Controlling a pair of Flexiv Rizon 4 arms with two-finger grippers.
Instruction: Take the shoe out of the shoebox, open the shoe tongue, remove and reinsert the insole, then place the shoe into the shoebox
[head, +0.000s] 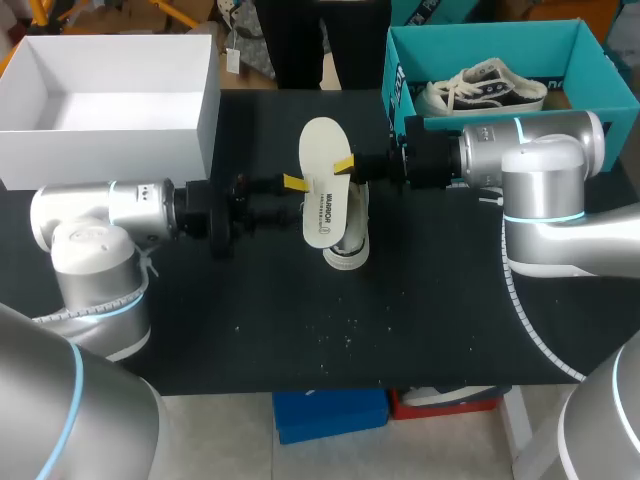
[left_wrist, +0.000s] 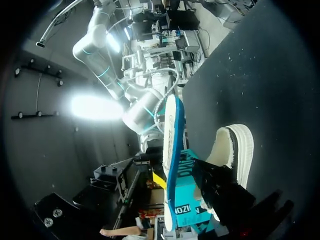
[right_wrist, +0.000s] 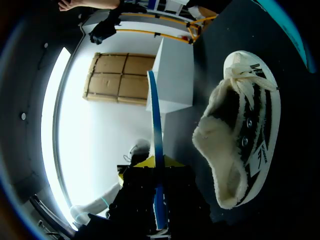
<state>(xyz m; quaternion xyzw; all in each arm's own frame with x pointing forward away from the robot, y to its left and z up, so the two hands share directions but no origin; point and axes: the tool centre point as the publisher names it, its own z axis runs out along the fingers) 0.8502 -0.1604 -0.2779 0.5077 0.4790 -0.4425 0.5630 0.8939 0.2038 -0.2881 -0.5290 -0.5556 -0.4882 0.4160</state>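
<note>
A white insole (head: 325, 185) with a blue underside is held flat in the air above the black table. My right gripper (head: 343, 165) is shut on its right edge; in the right wrist view the insole (right_wrist: 156, 150) runs edge-on between the fingers (right_wrist: 142, 163). My left gripper (head: 297, 185) is at the insole's left edge, open, with a finger on each side of the thin insole (left_wrist: 172, 160). The black-and-white fleece-lined shoe (head: 350, 235) lies on the table under the insole. The teal shoebox (head: 590, 60) stands at the back right.
A second matching shoe (head: 485, 88) lies inside the teal shoebox. A large white open box (head: 110, 100) stands at the back left. The black tabletop (head: 330, 330) stretches in front of the shoe toward the near edge.
</note>
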